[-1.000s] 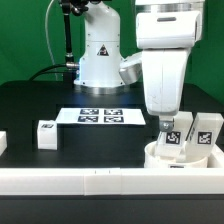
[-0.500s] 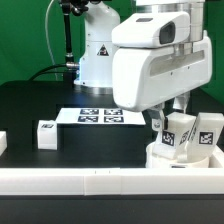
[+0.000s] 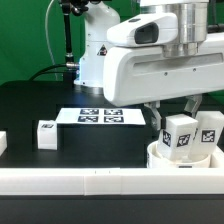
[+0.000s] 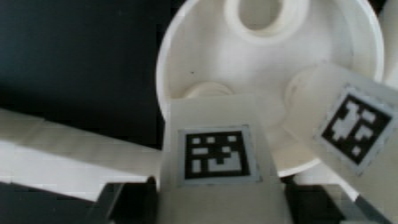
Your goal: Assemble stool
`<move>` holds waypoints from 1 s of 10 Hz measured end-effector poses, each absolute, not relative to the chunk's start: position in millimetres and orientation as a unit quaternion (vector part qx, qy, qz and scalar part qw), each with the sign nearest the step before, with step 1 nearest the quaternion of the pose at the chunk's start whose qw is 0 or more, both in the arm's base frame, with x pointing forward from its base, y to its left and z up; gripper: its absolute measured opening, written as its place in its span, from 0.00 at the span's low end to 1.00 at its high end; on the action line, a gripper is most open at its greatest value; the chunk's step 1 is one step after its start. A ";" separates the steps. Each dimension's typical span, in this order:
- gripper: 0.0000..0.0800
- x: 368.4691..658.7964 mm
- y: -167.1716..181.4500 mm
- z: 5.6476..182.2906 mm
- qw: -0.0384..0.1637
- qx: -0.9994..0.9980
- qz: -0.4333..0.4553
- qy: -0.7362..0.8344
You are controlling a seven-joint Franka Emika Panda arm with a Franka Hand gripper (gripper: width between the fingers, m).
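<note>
Seat sitting at exterior view's right, touching border rail, two legs standing in it. Gripper pinching nearer leg between its fingers. Wrist turning round since a second ago, leg tag swinging with it (screwing in, I judge). Second leg standing just beside. Loose leg waiting on black table, marker board beyond, green backdrop behind.

Tagged leg stands upright in round white seat.
</note>
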State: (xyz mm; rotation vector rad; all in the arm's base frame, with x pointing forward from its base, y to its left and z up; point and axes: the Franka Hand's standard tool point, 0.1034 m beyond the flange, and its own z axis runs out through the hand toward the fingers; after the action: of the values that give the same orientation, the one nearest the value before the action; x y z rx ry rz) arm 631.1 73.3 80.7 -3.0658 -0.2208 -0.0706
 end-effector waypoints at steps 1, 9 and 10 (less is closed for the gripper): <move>0.42 631.2 78.5 80.3 0.034 -0.999 -0.026 -0.029; 0.43 626.2 117.1 77.9 0.049 -0.959 -0.017 0.280; 0.43 625.8 118.4 77.9 0.049 -0.949 -0.015 0.311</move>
State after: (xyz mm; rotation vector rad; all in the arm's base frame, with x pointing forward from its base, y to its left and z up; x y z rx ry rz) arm 625.8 118.4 77.9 -2.8913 0.9486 -0.0467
